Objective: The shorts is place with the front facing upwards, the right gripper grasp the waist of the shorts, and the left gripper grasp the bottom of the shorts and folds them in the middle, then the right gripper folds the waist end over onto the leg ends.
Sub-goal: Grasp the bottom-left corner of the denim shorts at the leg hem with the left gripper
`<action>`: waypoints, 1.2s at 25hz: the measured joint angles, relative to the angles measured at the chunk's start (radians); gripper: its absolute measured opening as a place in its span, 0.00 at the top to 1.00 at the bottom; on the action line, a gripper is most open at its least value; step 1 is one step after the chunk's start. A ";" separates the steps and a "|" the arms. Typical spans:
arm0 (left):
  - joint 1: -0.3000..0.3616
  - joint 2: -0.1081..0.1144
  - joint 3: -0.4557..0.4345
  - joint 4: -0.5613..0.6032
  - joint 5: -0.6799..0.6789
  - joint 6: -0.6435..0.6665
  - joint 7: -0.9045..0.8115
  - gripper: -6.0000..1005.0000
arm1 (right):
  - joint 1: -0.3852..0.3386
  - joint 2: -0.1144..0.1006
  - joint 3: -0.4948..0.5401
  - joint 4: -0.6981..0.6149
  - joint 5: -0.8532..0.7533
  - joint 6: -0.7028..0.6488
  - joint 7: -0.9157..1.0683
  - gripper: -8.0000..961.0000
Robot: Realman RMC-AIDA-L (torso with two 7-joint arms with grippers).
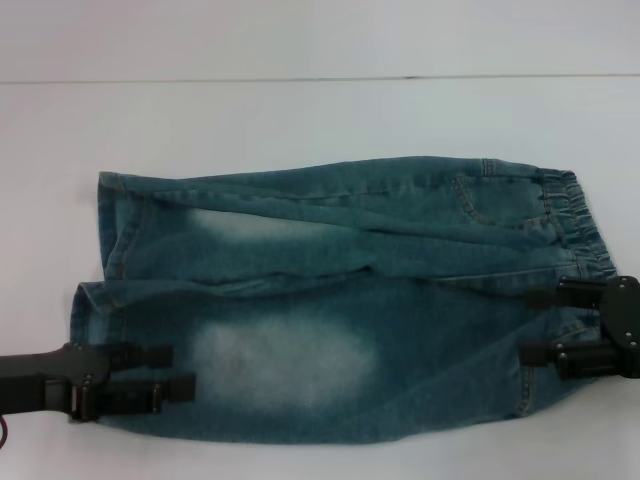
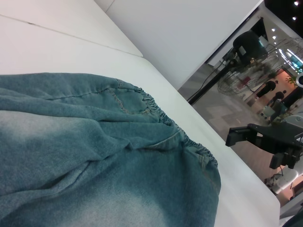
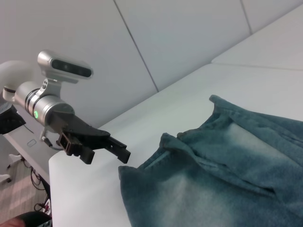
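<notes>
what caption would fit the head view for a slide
Denim shorts lie flat on the white table; open left gripper over the hem, open right gripper over the waist.

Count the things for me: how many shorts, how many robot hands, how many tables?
Blue denim shorts: 1
Black robot hands: 2, the left hand at the leg ends and the right hand at the waist
White table: 1
Total: 4

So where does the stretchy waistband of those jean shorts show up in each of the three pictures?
Head view: waistband at the right end of the shorts, just behind the right claw.
Left wrist view: waistband runs along the shorts' far edge, near that same claw.
Right wrist view: not in it; only the leg ends show.
Shared landmark: the white table.
</notes>
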 joint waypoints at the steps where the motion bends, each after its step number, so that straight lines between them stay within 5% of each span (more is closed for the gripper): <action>1: 0.000 0.000 0.000 0.000 0.000 0.000 -0.002 0.13 | 0.000 0.000 0.001 0.000 0.000 0.001 0.000 0.03; 20: -0.003 0.000 0.002 0.005 0.008 0.010 -0.017 0.13 | 0.001 0.004 0.015 0.000 0.002 -0.004 -0.004 0.04; 30: 0.021 0.007 -0.033 0.282 0.139 0.112 -0.116 0.13 | 0.005 0.003 0.019 0.000 0.002 -0.004 -0.004 0.03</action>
